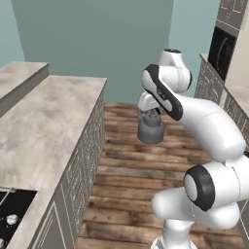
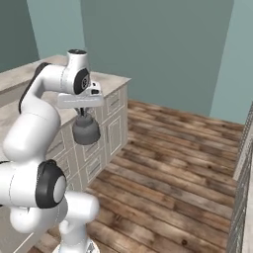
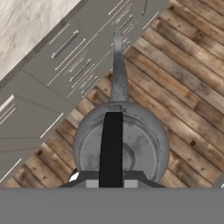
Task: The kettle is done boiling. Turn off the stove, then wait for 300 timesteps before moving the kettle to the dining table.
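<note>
The cream-panelled island (image 1: pixel 73 160) runs along the left, its lower marble counter (image 1: pixel 44 131) carrying a corner of the black stove (image 1: pixel 12 214) at the near left, and the raised dining table (image 1: pixel 19 75) slab sitting at the far left above it. Nothing rests on the part of that raised slab in view. Whether the burner is off cannot be told from the small piece of cooktop visible, though with the kettle off the stove and in the air, the switching-off and the wait are probably done.

The arm reaches out over the wooden floor (image 1: pixel 141 160) to the right of the island, and the gripper (image 2: pixel 84 111) is pinched tight on the kettle's arched handle — the hand view looks straight down on the dark handle strip crossing the lid.

The kettle (image 1: pixel 151 129) hangs upright in mid-air beside the cabinet fronts, over the planks, well apart from both surfaces. What is left, in my judgement, is the carry across to the dining table, the set-down, and the release.
</note>
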{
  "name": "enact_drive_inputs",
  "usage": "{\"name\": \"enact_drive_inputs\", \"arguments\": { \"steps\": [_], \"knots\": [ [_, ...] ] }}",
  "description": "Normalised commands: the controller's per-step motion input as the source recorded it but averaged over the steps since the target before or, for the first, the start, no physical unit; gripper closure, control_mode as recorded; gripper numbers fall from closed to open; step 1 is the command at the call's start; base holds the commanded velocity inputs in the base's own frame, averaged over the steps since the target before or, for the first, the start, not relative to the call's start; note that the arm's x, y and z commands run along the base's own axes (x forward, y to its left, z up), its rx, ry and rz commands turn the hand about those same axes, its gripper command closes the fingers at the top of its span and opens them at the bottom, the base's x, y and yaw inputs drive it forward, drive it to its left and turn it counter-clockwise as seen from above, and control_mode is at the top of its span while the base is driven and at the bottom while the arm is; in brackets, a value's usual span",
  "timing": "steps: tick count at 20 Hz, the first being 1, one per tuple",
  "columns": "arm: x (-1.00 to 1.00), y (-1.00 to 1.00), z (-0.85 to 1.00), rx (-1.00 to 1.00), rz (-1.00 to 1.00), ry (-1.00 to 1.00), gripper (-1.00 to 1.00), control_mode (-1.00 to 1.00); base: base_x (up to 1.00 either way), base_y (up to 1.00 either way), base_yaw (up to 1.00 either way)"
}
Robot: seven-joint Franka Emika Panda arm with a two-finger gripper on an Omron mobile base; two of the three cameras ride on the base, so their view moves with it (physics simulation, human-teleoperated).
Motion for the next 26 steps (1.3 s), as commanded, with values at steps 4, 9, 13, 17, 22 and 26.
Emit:
{"name": "enact_drive_inputs", "arguments": {
  "steps": [4,9,13,17,22,26],
  "knots": [
    [0.00,0.00,0.00,0.00,0.00,0.00,1.00,1.00,0.48,0.01,-0.03],
    [0.00,0.00,0.00,0.00,0.00,0.00,1.00,1.00,0.58,0.00,0.00],
    [0.00,0.00,0.00,0.00,0.00,0.00,1.00,1.00,0.65,0.00,0.00],
    [0.00,0.00,0.00,0.00,0.00,0.00,1.00,1.00,0.65,0.00,0.00],
    [0.00,0.00,0.00,0.00,0.00,0.00,1.00,1.00,0.67,0.00,0.00],
    [0.00,0.00,0.00,0.00,0.00,0.00,1.00,1.00,0.71,-0.02,0.02]
  ]
}}
